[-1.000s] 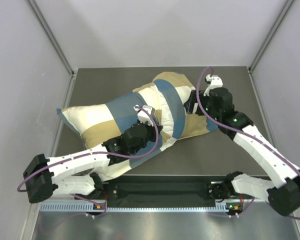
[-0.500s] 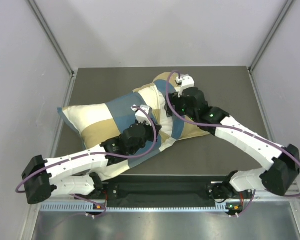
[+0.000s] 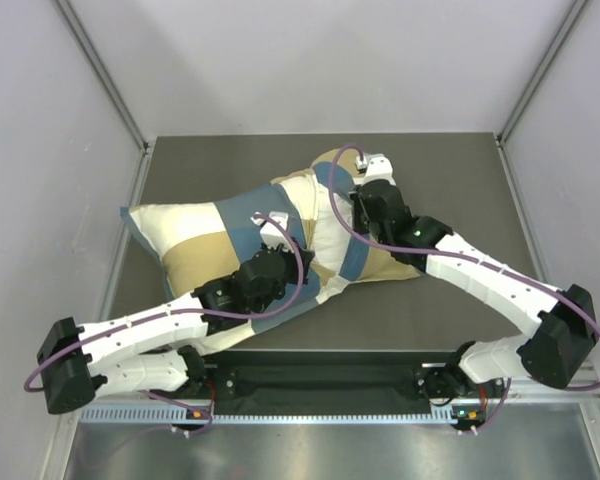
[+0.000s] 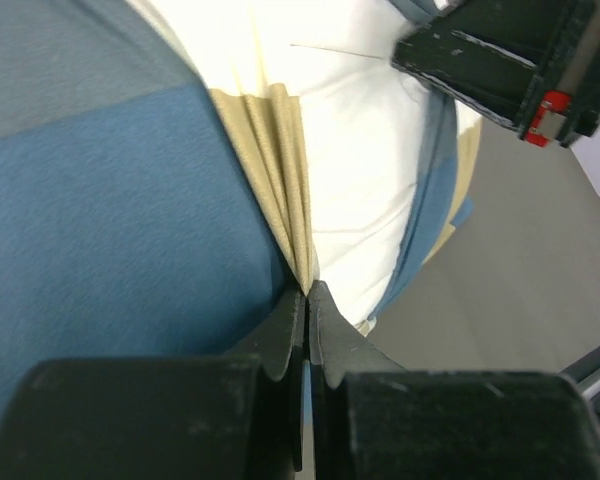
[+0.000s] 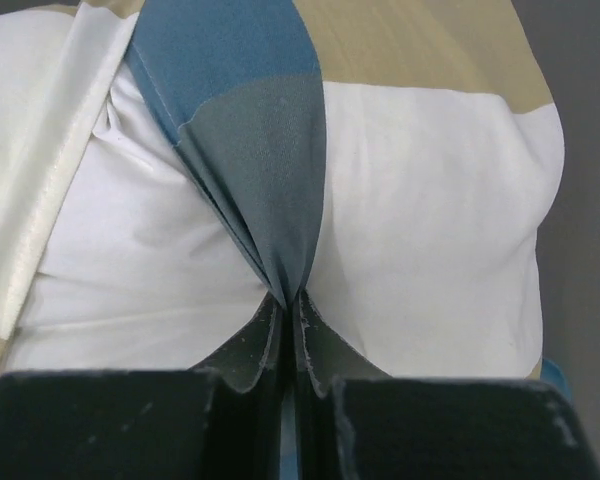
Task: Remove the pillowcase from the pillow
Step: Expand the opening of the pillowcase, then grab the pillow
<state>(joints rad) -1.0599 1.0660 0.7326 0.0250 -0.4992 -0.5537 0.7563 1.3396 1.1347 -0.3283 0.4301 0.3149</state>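
Jaws closed, the left gripper (image 4: 306,300) and right gripper (image 5: 288,305) each pinch a gathered fold of soft checked pillowcase (image 3: 215,235), plump white pillow (image 4: 350,180) showing, on a matte grey table (image 3: 460,190).

The pillowcase (image 3: 220,225) is woven cloth with a fine visible weave, matt in its blue and tan checks and faintly lustrous in the cream ones. The pillow (image 4: 350,150) is smooth, matt white fabric. The jaws of the left gripper (image 4: 306,300) and right gripper (image 5: 288,305) are matt black plastic with a lightly grained, scuffed surface, the tabletop (image 3: 460,180) is a dark grey matt sheet, and the arm links (image 3: 140,325) carry smooth white plastic shells.
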